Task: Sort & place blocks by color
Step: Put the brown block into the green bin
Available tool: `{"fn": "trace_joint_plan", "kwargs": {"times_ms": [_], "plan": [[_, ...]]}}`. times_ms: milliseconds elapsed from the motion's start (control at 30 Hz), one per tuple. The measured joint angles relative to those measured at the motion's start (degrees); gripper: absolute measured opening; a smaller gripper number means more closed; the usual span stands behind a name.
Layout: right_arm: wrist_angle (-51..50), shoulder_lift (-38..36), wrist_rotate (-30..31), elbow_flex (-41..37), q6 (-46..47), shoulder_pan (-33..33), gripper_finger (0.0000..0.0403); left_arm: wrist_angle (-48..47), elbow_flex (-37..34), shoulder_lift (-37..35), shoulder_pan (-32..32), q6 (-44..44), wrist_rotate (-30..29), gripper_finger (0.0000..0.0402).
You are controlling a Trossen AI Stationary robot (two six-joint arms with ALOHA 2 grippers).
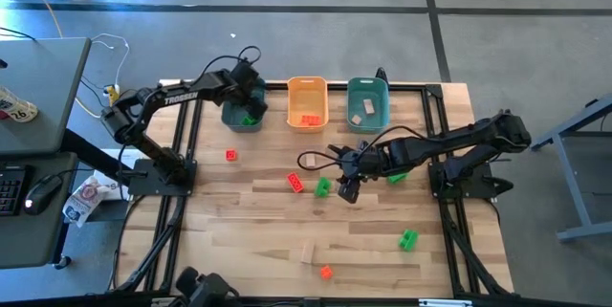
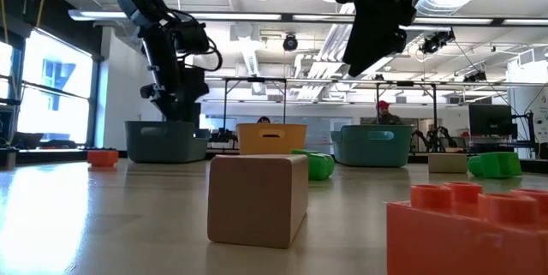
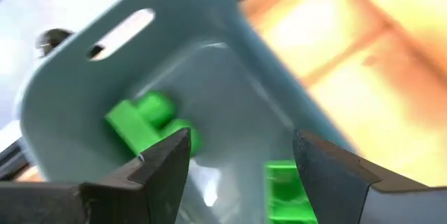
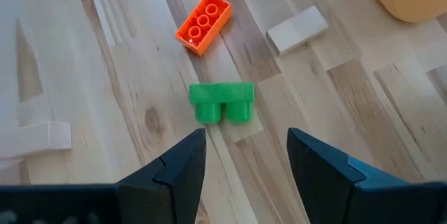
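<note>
Over the left teal bin (image 1: 241, 116), toward the upper left of the high view, the left gripper (image 1: 251, 94) hangs with its fingers apart and nothing between them. Its wrist view looks down into that bin (image 3: 84, 77), where 2 green blocks lie: one (image 3: 143, 121) near the handle slot and another (image 3: 283, 192) closer to the fingers.

At the middle of the high view the right gripper (image 1: 348, 190) is held above the wooden table (image 1: 239, 240), fingers apart and empty. Its wrist view shows a green block (image 4: 222, 102) lying just ahead of the fingertips, with a red-orange block (image 4: 203, 22) and a tan block (image 4: 297, 29) beyond it.

Along the upper edge of the table stand 3 bins in a row: the left teal one, an orange bin (image 1: 307, 85) holding red-orange blocks, and a right teal bin (image 1: 367, 87) holding tan blocks.

Loose on the table are a red-orange block (image 1: 230, 155) at left, another (image 1: 326, 272) near the lower edge, and a green block (image 1: 408, 240) at lower right.
</note>
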Motion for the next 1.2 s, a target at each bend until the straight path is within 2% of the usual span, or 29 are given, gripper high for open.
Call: {"fn": "trace_joint_plan", "kwargs": {"times_ms": [133,267,600,867,1200], "plan": [[-0.2,0.0,0.7,0.0,-0.1,0.0,0.0188,-4.8,3.3,0.0,-1.1,0.0,5.4,0.0236],[-1.0,0.0,1.1,0.0,-0.1,0.0,0.0188,-6.9,4.1,-0.5,-4.3,2.1,7.9,0.0236],[-1.1,0.0,-0.1,0.0,1.4,0.0,0.0188,-10.0,4.1,-1.3,-15.9,1.9,7.8,0.0236],[-3.5,0.0,-1.2,0.0,5.8,3.3,0.0188,-11.2,4.1,-1.3,-27.4,-0.4,7.8,0.0236],[-16.2,0.1,-2.2,0.0,11.9,9.3,0.0188,-11.2,4.1,-1.3,-40.4,-5.3,7.8,0.0236]]}}
